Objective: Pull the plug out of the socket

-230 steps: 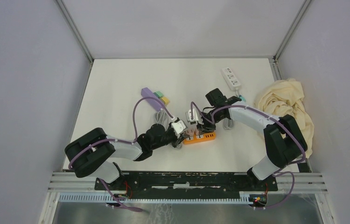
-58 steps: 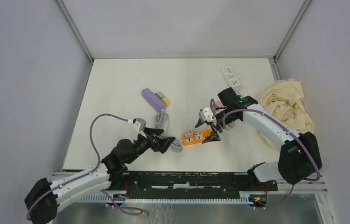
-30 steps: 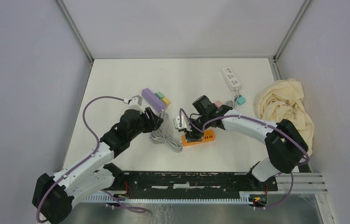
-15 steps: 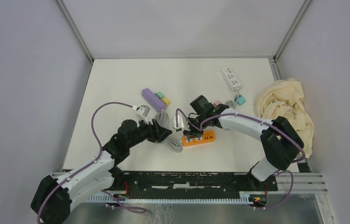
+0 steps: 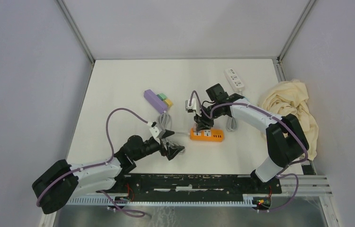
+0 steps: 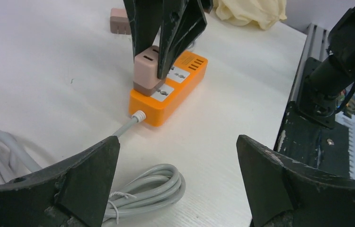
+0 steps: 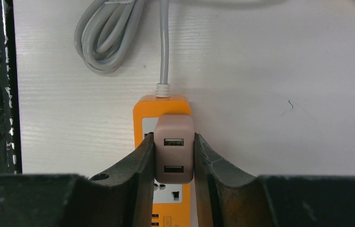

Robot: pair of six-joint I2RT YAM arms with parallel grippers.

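Observation:
A pink two-port plug [image 6: 146, 71] stands in the end socket of the orange power strip [image 5: 209, 135], at the end where the grey cord comes out. My right gripper [image 7: 174, 156] comes down from above and is shut on the plug [image 7: 174, 146], one finger pressed on each side. The strip [image 7: 163, 105] lies flat on the white table. My left gripper [image 6: 178, 161] hovers low, near the table's front edge and to the left of the strip [image 6: 168, 92]. It is wide open with nothing between its fingers, and only a coil of grey cord [image 6: 147, 187] lies under it.
A purple strip [image 5: 155, 100] with green and yellow plugs lies at mid-left. A white strip [image 5: 234, 79] is at the back right and a cream cloth [image 5: 289, 111] at the right edge. A second pink plug [image 6: 119, 27] lies behind the orange strip. The black rail [image 5: 199, 182] runs along the near edge.
My right gripper has shut on the pink plug. My left gripper has drawn back toward the near edge and opened wide. The orange strip has shifted a little to the right.

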